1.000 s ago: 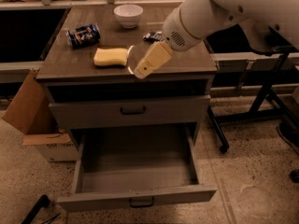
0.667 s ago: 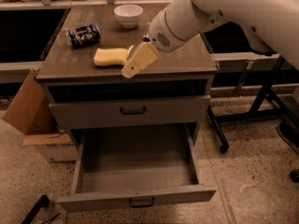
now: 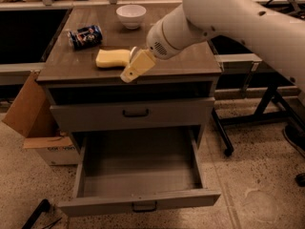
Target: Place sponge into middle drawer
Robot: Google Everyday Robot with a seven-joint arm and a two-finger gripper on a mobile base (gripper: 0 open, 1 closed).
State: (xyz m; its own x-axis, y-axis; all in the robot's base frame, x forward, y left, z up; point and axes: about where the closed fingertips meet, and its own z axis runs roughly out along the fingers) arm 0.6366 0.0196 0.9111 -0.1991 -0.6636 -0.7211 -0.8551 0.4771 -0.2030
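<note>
The pale yellow sponge (image 3: pixel 110 58) lies flat on the cabinet top (image 3: pixel 190 63), left of centre near the front edge. My cream gripper (image 3: pixel 129 72) hangs from the white arm just right of the sponge, its tip at the cabinet's front edge, beside the sponge's right end. The middle drawer (image 3: pixel 138 168) is pulled wide open below, its plain grey inside bare, with a small dark handle on its front. The upper drawer front (image 3: pixel 133 114) is closed.
A white bowl (image 3: pixel 131 15) stands at the back of the cabinet top. A dark can (image 3: pixel 85 36) lies on its side at the left. A cardboard box (image 3: pixel 35 123) sits on the floor at the left. A black frame with castors (image 3: pixel 248 109) stands at the right.
My gripper has moved left and slightly down along the cabinet top toward the sponge's right end. The sponge, bowl, can and drawer have not moved.
</note>
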